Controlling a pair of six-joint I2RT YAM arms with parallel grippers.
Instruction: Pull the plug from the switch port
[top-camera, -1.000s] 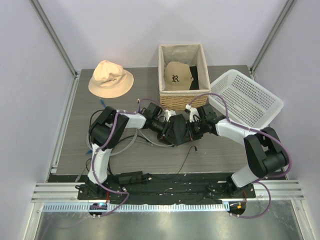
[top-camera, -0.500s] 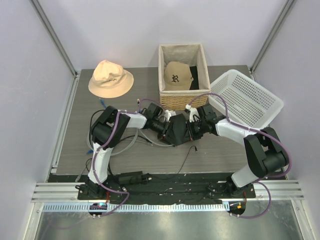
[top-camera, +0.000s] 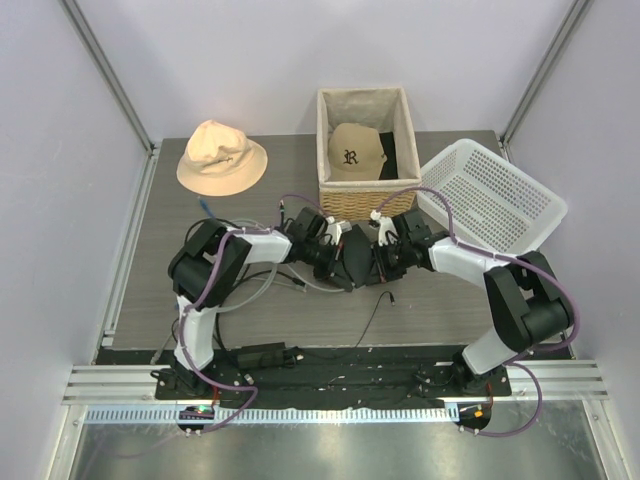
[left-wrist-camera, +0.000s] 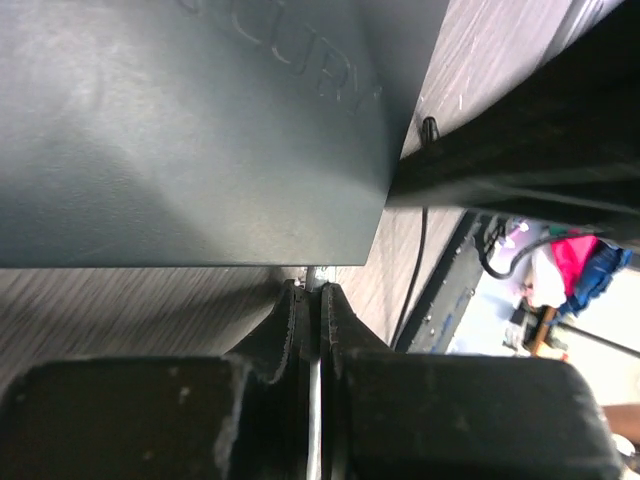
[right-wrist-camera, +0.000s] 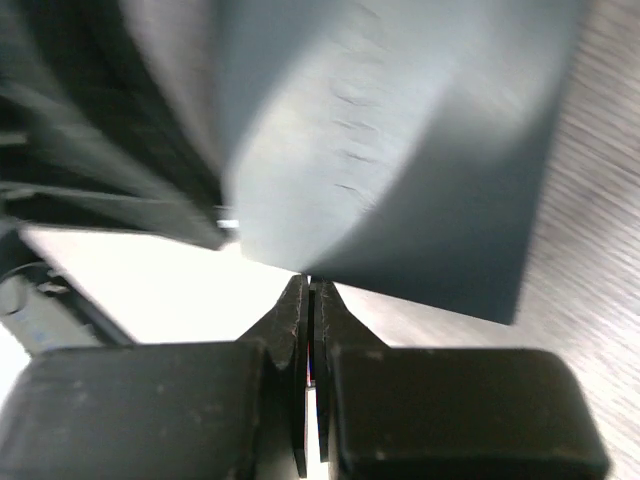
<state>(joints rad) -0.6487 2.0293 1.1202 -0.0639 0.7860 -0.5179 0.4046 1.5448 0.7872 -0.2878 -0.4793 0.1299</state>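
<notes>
The switch (top-camera: 352, 262) lies at the middle of the overhead view on the grey table (top-camera: 450, 300), just below the wicker basket (top-camera: 365, 203) and between my two grippers. My left gripper (top-camera: 325, 252) meets it from the left and my right gripper (top-camera: 386, 258) from the right.

In my left wrist view the switch (left-wrist-camera: 190, 120) fills the upper left as a broad grey slab. My fingers (left-wrist-camera: 285, 320) are clenched together at the bottom centre, tips right at its lower edge. A thin pale sliver shows between them, but I cannot tell whether anything is pinched there. A thin black cable (left-wrist-camera: 421, 240) runs down just right of the slab's corner.

In my right wrist view the switch (right-wrist-camera: 400, 150) is blurred and tilted across the top. My fingers (right-wrist-camera: 338, 322) there are likewise pressed tight together, tips at its lower edge.

The plug itself I cannot make out in any view.

A brown cap (top-camera: 355, 150) sits in the wicker basket. A beige hat (top-camera: 220, 155) lies at upper left and a white plastic basket (top-camera: 495, 200) at upper right.
</notes>
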